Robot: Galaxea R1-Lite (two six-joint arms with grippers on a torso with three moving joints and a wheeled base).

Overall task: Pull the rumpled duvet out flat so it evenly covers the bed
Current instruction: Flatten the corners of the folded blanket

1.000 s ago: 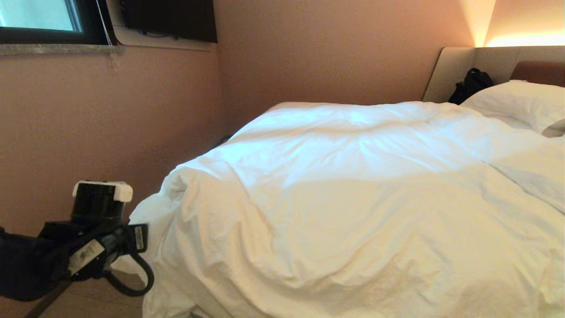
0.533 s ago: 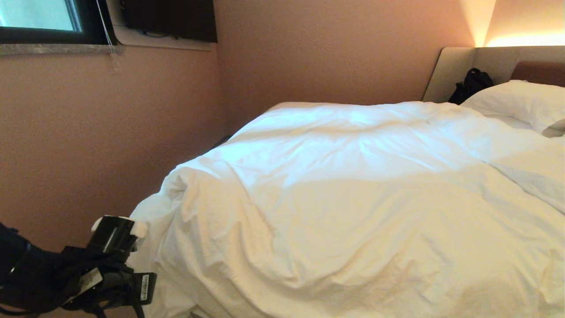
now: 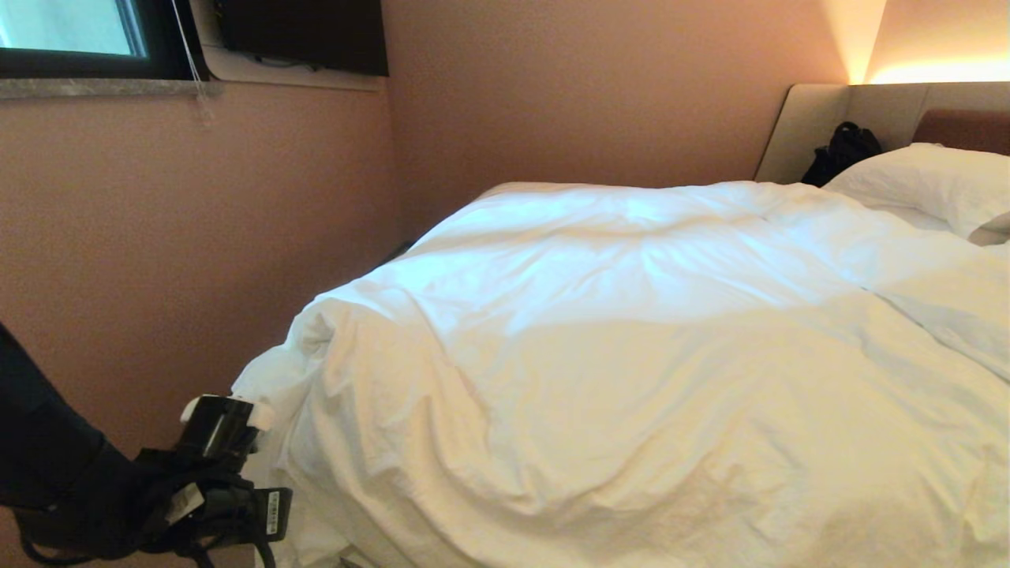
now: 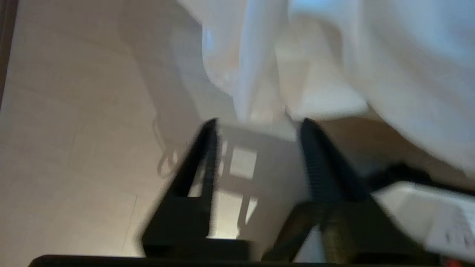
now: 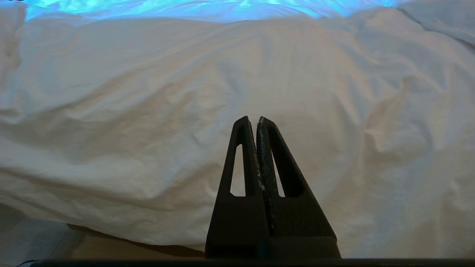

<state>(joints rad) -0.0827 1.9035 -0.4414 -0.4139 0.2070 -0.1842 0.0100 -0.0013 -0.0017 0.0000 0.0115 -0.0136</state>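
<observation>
We see the duvet (image 3: 631, 355) spread over most of the bed (image 3: 813, 126), puffy and creased, with a bunched corner hanging off the near left edge of the mattress toward the floor (image 4: 74, 129). At the far right a white pillow (image 3: 931, 185) lies against the beige headboard, and a black bag (image 3: 844, 150) sits beside it. A window (image 3: 71, 31) and a dark screen (image 3: 308, 35) are high on the far left wall.

The left pincer (image 4: 256, 122) is low at the near left, just beside the hanging corner of the duvet. In the left wrist view its two fingers (image 4: 204, 148) stand parted, released, with the draped folds right at their tips; we cannot tell whether they touch the cloth, and nothing is held between them.

The right pincer (image 5: 253, 120) is clenched, its fingers pressed together on nothing, pointing at the near side of the duvet where it drapes over the bed's edge.
</observation>
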